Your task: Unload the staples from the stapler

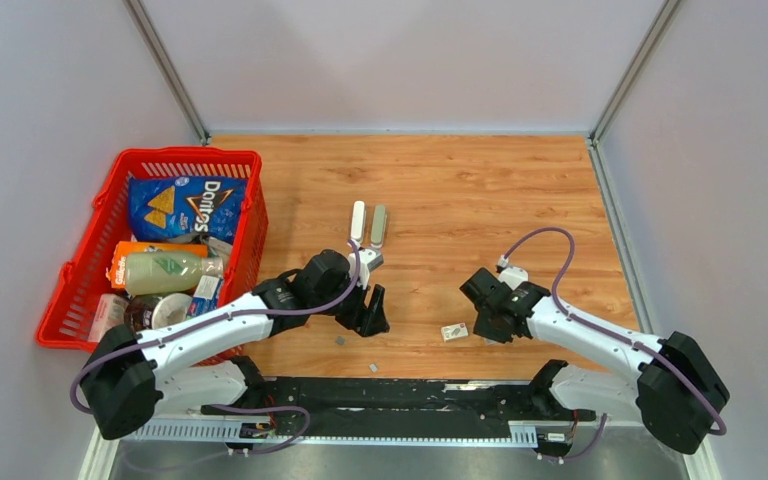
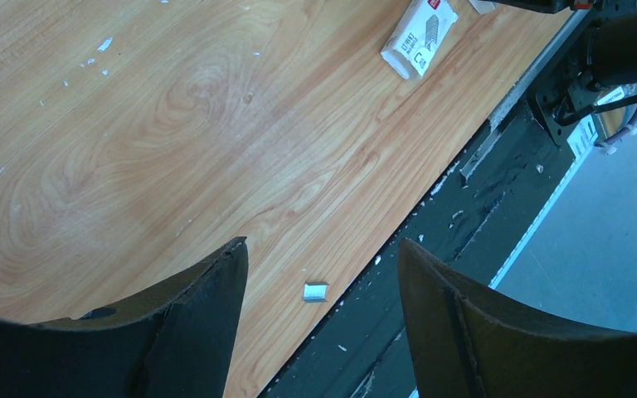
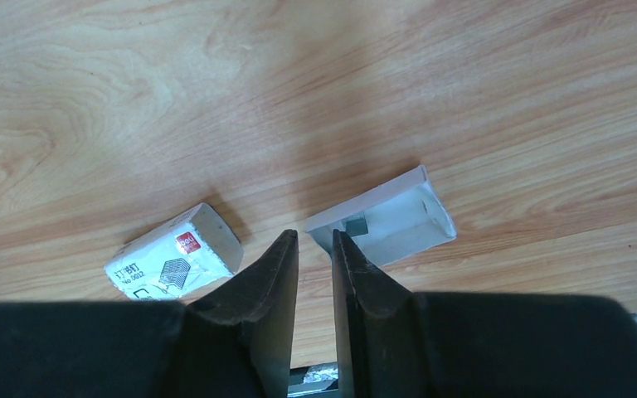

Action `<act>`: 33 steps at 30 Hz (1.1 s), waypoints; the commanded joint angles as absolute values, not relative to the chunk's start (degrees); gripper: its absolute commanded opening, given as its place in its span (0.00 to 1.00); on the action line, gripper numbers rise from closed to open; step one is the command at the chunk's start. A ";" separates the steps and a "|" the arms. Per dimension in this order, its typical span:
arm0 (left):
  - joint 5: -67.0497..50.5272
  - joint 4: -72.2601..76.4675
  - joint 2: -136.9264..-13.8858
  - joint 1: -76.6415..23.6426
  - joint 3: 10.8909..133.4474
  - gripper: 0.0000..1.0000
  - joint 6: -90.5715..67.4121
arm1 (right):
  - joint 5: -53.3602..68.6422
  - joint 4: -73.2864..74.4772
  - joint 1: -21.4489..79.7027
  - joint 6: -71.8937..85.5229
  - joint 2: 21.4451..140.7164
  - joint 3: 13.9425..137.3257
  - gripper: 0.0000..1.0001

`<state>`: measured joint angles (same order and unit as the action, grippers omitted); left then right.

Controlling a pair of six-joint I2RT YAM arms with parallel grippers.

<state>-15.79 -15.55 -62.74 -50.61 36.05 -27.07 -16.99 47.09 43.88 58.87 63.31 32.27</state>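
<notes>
- Left gripper (image 2: 322,249): jaws wide apart, empty.
- Right gripper (image 3: 311,236): jaws nearly together, clasping nothing.
- Staples (image 1: 343,340): two strips on table (image 1: 480,200) beside left gripper; nearer strip (image 2: 315,291) lies with its long axis finger to finger.
- Staplers (image 1: 368,225): two, closed, farther back.

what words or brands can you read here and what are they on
"Doritos": on the blue crisp bag in the red plastic basket.
"订书钉": on the small white cardboard box; its red logo and finer print are too small to read.
Pale plastic bottle in the basket: label too blurred to read.
</notes>
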 commanded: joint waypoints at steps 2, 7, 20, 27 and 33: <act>-16.08 -14.24 -63.28 -50.89 35.77 0.73 -26.46 | -17.67 45.62 45.17 57.74 63.63 34.01 0.24; -16.61 -13.62 -64.07 -50.80 35.68 0.73 -26.72 | -17.75 45.97 45.53 57.39 63.28 33.84 0.18; -16.87 -13.10 -64.95 -50.80 35.77 0.73 -26.90 | -17.05 44.12 45.97 57.13 64.68 33.31 0.09; -16.87 -13.10 -65.13 -50.80 35.68 0.73 -26.98 | -17.05 42.63 46.23 57.13 66.88 33.75 0.01; -16.96 -13.01 -65.30 -50.89 35.68 0.73 -26.89 | -18.89 43.15 46.32 55.99 68.37 36.73 0.00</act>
